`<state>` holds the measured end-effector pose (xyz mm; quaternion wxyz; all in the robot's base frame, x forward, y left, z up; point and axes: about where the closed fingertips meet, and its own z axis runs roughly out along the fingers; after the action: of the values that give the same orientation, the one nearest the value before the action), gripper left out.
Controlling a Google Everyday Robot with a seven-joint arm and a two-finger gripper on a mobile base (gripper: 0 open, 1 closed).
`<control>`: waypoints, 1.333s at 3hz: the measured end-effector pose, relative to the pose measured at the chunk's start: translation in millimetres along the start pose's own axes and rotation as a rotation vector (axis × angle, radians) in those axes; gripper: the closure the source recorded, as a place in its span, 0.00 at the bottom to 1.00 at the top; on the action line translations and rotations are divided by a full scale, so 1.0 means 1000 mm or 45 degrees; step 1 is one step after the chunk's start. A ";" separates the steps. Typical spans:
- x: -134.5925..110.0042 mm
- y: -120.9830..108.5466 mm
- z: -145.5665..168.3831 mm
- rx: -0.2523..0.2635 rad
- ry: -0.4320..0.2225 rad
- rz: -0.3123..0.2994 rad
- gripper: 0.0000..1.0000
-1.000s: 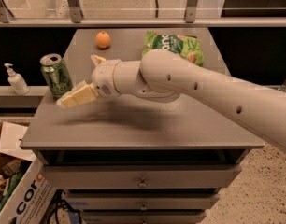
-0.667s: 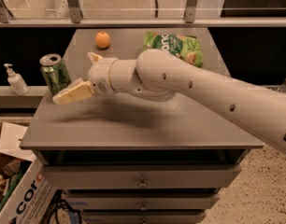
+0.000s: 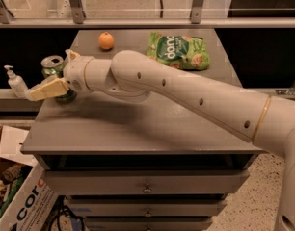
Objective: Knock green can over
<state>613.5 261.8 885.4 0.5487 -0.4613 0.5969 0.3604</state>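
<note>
Pincer (image 3: 45, 88), spread or pressed together I cannot tell, lies across the upright green can (image 3: 52, 63).

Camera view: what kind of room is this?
Probably an office kitchen or lab: grey drawer cabinet with snack bag and orange, soap pump beside it. The robot's tool is at the green can.

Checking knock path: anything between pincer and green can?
Nothing visible. The pincer sits directly in front of the small shiny green aluminium can, covering its lower part; whether they touch is unclear. The round orange fruit and flat green snack bag lie farther back, off that path.
</note>
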 end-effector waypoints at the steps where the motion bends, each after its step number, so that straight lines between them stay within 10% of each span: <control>1: -0.004 0.009 0.022 -0.030 -0.026 0.013 0.18; 4: -0.008 0.001 -0.012 -0.008 0.025 0.023 0.88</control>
<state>608.4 252.1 895.2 0.5381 -0.4611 0.6052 0.3628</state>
